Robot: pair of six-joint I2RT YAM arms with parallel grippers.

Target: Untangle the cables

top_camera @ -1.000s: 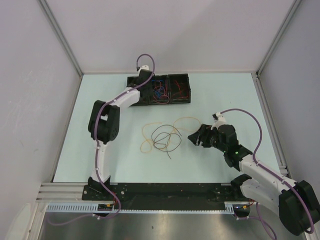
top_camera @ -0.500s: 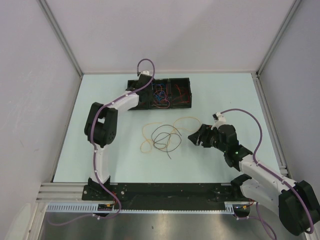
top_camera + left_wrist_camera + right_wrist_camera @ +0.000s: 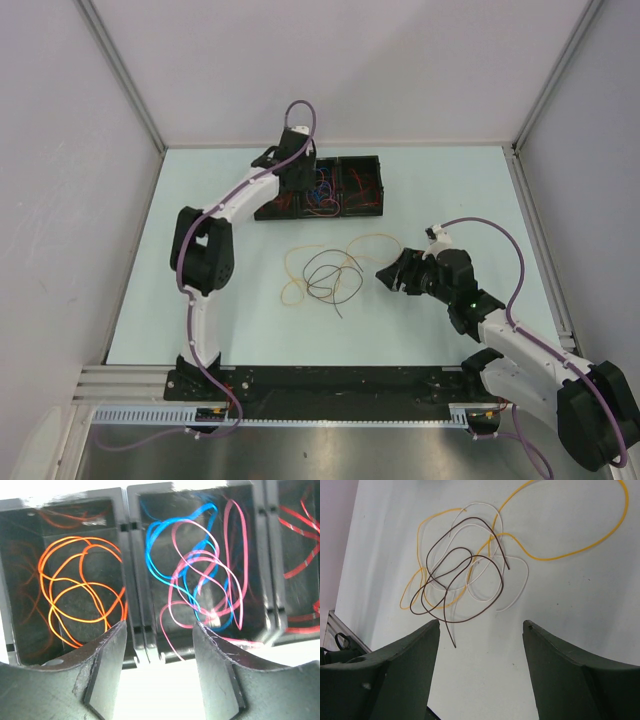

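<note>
A tangle of loose cables (image 3: 325,272) lies mid-table: a yellow one (image 3: 555,559), a dark brown one (image 3: 502,582) and a white one (image 3: 526,580), looped over each other. My right gripper (image 3: 390,272) (image 3: 481,625) hovers just right of the tangle, open and holding nothing. At the back, my left gripper (image 3: 298,172) (image 3: 159,630) hangs open over the black tray (image 3: 378,180), with nothing between its fingers. Inside the tray lie an orange cable (image 3: 82,539) in the left compartment, blue (image 3: 151,535) and pink (image 3: 244,545) cables in the middle one, and red ones (image 3: 300,520) at the right.
The tray's divider walls (image 3: 132,580) stand right below my left fingers. White enclosure walls and metal posts (image 3: 125,75) ring the pale table. A black rail (image 3: 330,385) with both arm bases runs along the near edge.
My left gripper has opened and risen over the tray's left end, the arm swinging slightly back. The right arm and the tangle have not moved.
</note>
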